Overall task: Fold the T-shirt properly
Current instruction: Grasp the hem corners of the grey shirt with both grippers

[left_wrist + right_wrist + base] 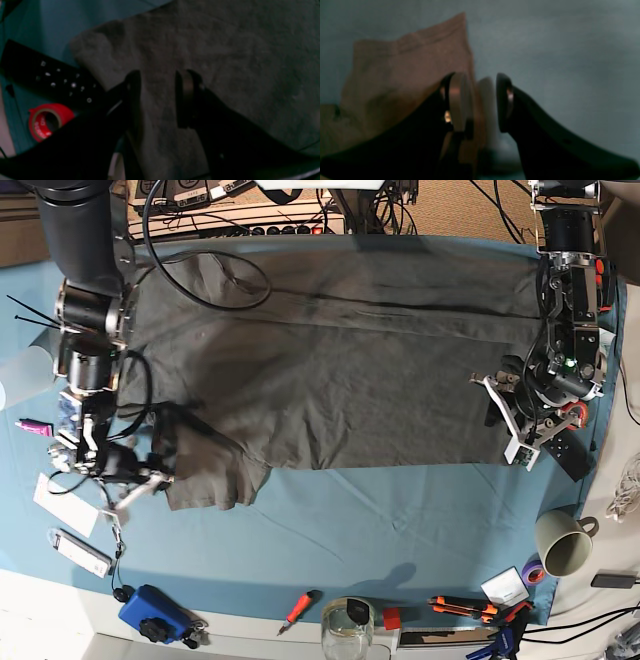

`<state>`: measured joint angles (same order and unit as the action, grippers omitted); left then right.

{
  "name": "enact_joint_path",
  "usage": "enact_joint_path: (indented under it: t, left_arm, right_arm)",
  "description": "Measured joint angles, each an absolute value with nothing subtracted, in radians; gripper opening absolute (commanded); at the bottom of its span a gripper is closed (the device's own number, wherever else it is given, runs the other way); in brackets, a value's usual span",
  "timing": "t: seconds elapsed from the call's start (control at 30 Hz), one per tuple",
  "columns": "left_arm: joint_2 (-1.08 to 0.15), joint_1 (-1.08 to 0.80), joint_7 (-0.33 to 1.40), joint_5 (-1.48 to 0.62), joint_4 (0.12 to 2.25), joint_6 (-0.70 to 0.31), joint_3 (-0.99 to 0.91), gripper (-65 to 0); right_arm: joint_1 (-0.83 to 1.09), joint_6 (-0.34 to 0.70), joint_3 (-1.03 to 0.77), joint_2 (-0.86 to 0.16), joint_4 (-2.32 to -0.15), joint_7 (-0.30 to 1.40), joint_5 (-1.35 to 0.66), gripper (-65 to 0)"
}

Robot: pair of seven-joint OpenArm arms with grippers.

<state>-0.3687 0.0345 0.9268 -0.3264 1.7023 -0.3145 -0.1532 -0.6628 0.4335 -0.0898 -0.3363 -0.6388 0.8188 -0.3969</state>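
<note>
Left wrist: left gripper (157,97) hovers jaws apart over the T-shirt (225,55), beside red tape (47,120). Right wrist: right gripper (480,102) parted at a sleeve edge. Base: T-shirt (330,370) spread across the cloth (400,520).

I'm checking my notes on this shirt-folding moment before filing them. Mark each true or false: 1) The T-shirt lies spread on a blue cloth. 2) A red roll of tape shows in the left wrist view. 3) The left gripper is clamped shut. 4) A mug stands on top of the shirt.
1) True: the T-shirt lies spread over the blue cloth.
2) True: the red tape roll sits beside a black bar.
3) False: the left gripper has its jaws apart above the fabric.
4) False: the mug stands off the shirt, near the cloth's corner.
</note>
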Motion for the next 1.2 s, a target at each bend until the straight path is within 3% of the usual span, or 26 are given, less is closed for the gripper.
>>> enact_joint_path:
  t: [0.23, 0.73, 0.87, 1.03, 1.2]
  left_arm:
    - [-0.369, 0.034, 0.927, -0.326, 1.702, -0.315, -0.154, -41.8]
    - [-0.356, 0.063, 0.778, -0.269, 1.691, -0.369, -0.153, -41.7]
    - [-0.355, 0.181, 0.739, -0.226, 1.546, -0.369, -0.153, -40.4]
    - [-0.356, 0.311, 0.771, -0.2, 1.297, -0.402, -0.156, -30.1]
    - [-0.356, 0.375, 0.837, -0.183, 1.205, -0.412, -0.155, -29.5]
  right_arm:
    - [-0.69, 0.437, -0.091, -0.253, -0.551, 0.72, -0.327, -45.1]
    - [-0.693, 0.449, -0.096, -0.319, -0.548, 0.791, -0.348, -45.1]
    - [-0.693, 0.448, -0.096, -0.323, -0.549, 0.803, -0.343, -45.1]
    - [-0.693, 0.448, -0.096, -0.324, -0.549, 0.805, -0.342, -45.1]
    - [-0.693, 0.449, -0.096, -0.324, -0.549, 0.805, -0.341, -45.1]
